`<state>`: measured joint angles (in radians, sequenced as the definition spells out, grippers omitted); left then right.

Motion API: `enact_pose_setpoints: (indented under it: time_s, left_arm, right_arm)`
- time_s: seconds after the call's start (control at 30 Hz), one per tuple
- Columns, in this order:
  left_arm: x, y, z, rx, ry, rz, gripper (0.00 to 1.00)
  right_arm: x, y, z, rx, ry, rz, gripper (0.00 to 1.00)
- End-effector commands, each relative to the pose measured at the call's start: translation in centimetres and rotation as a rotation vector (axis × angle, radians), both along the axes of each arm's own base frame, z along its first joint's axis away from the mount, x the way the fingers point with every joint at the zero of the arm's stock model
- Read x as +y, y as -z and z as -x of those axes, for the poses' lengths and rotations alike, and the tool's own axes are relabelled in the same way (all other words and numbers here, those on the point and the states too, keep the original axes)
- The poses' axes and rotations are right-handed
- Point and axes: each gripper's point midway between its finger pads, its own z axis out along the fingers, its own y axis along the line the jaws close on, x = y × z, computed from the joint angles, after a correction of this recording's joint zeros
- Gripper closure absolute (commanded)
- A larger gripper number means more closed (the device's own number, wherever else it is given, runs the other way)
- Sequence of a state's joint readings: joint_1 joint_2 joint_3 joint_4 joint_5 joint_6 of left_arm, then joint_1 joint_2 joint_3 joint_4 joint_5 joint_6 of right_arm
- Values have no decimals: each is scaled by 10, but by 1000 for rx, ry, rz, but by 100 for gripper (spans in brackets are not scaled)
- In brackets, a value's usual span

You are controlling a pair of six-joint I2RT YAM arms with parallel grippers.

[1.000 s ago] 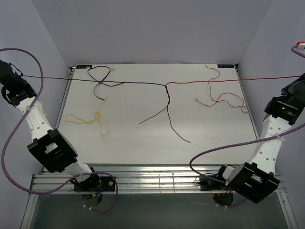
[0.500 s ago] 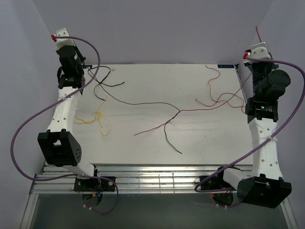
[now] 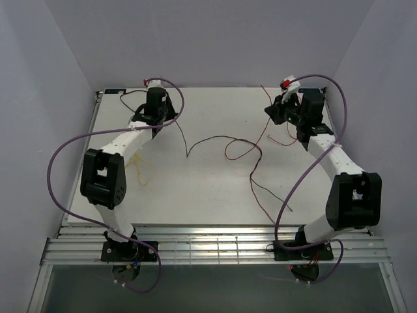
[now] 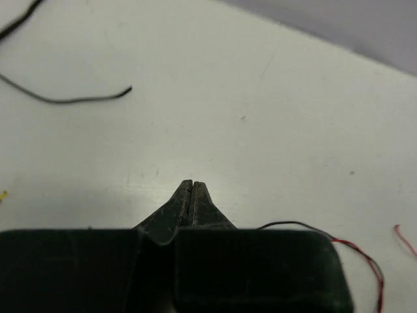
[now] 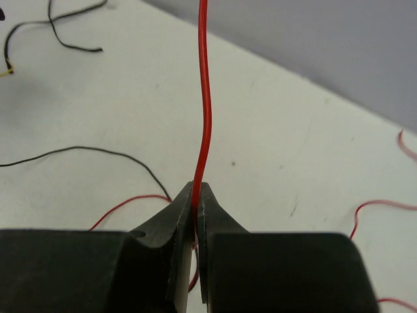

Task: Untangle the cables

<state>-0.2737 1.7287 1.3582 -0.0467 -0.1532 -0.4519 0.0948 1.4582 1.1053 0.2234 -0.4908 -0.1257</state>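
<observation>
My left gripper [image 3: 163,117] is low over the back left of the table, jaws shut [image 4: 191,184]. The black cable [image 3: 187,153] runs up to it. In the left wrist view it comes out from under the gripper body [image 4: 293,225], and the grip itself is hidden. My right gripper [image 3: 273,112] is at the back right, shut on the red cable [image 5: 205,98], which stands straight up out of the tips [image 5: 197,189]. Between the grippers the joined black and red cables lie slack in loops [image 3: 229,149]. A dark tail [image 3: 273,195] trails toward the front. A yellow cable [image 3: 135,162] lies at the left.
A separate loose black cable [image 4: 65,101] lies at the back left corner [image 3: 130,93]. More red cable [image 3: 281,140] curls beside the right arm. Grey walls close the back and both sides. A slatted metal rail [image 3: 215,244] runs along the near edge.
Both arms have swung in from the side walls and come down over the back of the table. The line stretched between them has gone slack and dropped into loops mid-table.
</observation>
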Motion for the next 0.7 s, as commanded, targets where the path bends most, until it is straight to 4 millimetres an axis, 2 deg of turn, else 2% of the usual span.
enact_pose_setpoints:
  time_s: [0.0, 0.03, 0.07, 0.1, 0.23, 0.43, 0.5, 0.57, 0.6, 0.63, 0.67]
  left_arm:
    - [23, 60, 2, 213, -132, -45, 100]
    - [28, 64, 3, 254, -158, -69, 100]
    - [31, 69, 3, 275, -181, -80, 100]
    - [37, 73, 3, 289, -208, -98, 100]
    - [40, 88, 11, 328, -220, -111, 100]
    - [49, 90, 16, 344, -267, -128, 100]
    - [52, 70, 10, 303, -282, -136, 100]
    - [72, 36, 5, 240, -344, -216, 100]
    - [78, -4, -6, 159, -377, -225, 100]
    - [88, -30, -9, 116, -398, -276, 100]
    - [109, -65, -9, 54, -477, -301, 100]
  right_arm:
    - [-11, 36, -14, 189, 119, -27, 92]
    - [-14, 42, -18, 212, 136, -19, 92]
    - [-16, 61, -22, 258, 157, -7, 92]
    - [-24, 71, -25, 292, 210, 4, 92]
    - [-37, 96, -33, 374, 293, 48, 92]
    - [-44, 98, -35, 374, 321, 75, 92]
    - [-52, 78, -38, 318, 361, 92, 92]
    - [-72, 41, -42, 216, 438, 143, 92]
    - [-101, 9, -49, 139, 580, 170, 92]
    - [-115, -26, -46, 65, 637, 178, 92]
    - [-138, -54, -43, -2, 730, 223, 92]
